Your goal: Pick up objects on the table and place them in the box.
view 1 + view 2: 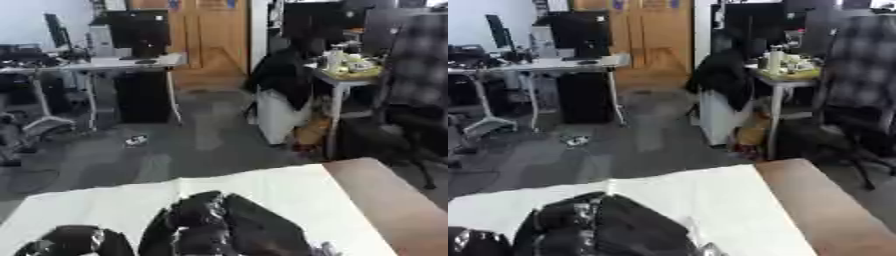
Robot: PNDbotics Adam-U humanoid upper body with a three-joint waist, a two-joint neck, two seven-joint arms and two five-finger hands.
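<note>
The camera looks out over the room, so only the far part of the counter (pixel 289 192) shows, white with a brown strip on its right. Black hand shapes fill the bottom edge (whether one hand or both, and which is which, I cannot tell); the fingers are too blurred to judge. No box or objects are visible.
</note>
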